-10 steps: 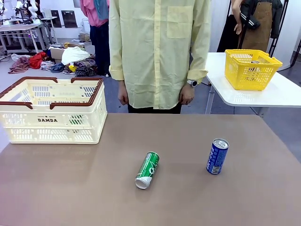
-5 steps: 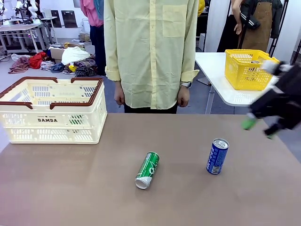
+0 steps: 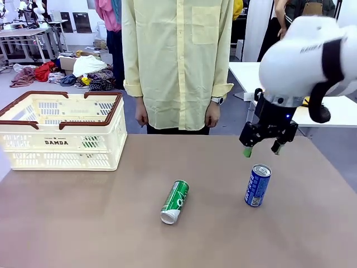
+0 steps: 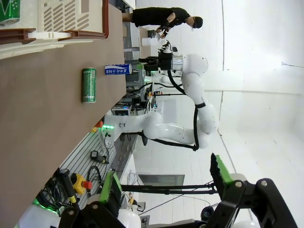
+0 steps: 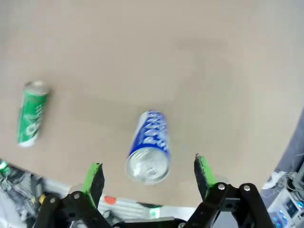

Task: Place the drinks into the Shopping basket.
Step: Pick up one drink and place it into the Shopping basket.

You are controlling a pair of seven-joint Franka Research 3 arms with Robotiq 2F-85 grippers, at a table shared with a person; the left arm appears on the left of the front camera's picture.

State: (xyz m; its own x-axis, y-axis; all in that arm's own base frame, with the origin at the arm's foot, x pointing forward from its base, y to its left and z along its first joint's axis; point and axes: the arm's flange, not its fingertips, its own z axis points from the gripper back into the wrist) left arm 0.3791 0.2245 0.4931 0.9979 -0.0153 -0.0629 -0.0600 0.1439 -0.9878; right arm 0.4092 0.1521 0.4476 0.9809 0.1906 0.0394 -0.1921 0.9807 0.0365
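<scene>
The blue can (image 3: 257, 185) stands upright at the table's right; the right wrist view looks down on its silver top, blue can (image 5: 150, 146). My right gripper (image 3: 261, 149) hangs open just above and behind it, right gripper (image 5: 148, 173) with the can between its green pads but apart from them. The green can (image 3: 175, 201) lies on its side mid-table, green can (image 5: 30, 118). The Shopping basket (image 3: 61, 131), cream with a brown rim, sits at the far left. My left gripper (image 4: 164, 183) is open, away from the table, with the green can (image 4: 89, 85), blue can (image 4: 118, 69) and basket (image 4: 66, 21) far off.
A person in a pale yellow shirt (image 3: 177, 61) stands at the far edge, hands down. A yellow mesh basket (image 3: 308, 99) sits on a white side table behind my right arm. Bare brown tabletop (image 3: 83, 212) lies between the cans and the cream basket.
My right arm has swung in from the right edge and now hovers over the blue can. The cans and basket have not moved. The person shifted slightly left.
</scene>
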